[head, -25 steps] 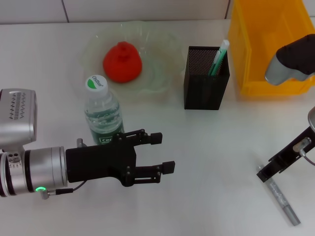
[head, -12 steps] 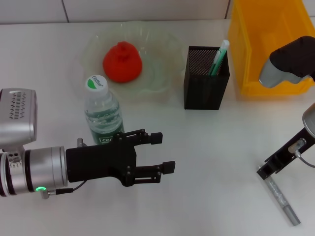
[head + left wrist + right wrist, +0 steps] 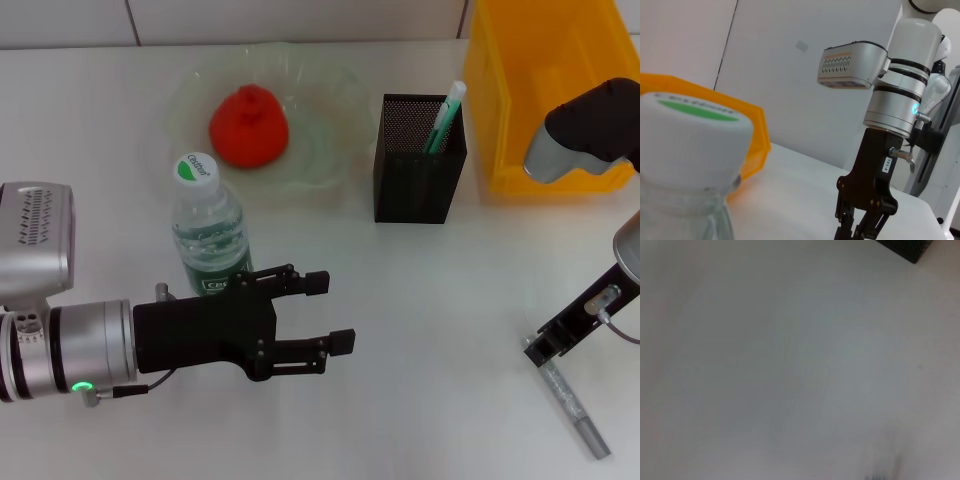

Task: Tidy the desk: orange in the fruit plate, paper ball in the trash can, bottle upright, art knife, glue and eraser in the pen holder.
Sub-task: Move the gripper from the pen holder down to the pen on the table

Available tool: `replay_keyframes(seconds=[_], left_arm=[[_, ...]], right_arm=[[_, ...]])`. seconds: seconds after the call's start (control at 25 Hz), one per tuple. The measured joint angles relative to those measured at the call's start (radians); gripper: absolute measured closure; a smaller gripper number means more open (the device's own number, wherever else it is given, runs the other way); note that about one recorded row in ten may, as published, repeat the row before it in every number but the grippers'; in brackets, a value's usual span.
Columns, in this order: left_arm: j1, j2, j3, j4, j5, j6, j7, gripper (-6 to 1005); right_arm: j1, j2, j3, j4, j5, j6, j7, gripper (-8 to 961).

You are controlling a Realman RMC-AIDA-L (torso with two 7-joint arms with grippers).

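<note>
The slim silver metal art knife point(image 3: 577, 412) is seen lying flat on the white worktop point(image 3: 430, 330), its upper end directly under the right pincer point(image 3: 540, 351), whose grip cannot be told. The left pincer point(image 3: 325, 311) is held spread apart, just beside the upright clear plastic bottle point(image 3: 208, 228)

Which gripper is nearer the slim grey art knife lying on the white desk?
Right. The right gripper is directly over the slim grey art knife, at its upper end. The left gripper sits far across the desk, beside the upright clear water bottle.
</note>
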Motion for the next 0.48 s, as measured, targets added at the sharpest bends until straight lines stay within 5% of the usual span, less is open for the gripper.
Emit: replay_keyframes(seconds=[0.48], left_arm=[[-0.001, 0.000, 0.000, -0.003, 0.000, -0.004, 0.001, 197]], right_arm=[[0.000, 0.000, -0.001, 0.005, 0.000, 0.004, -0.003, 676]])
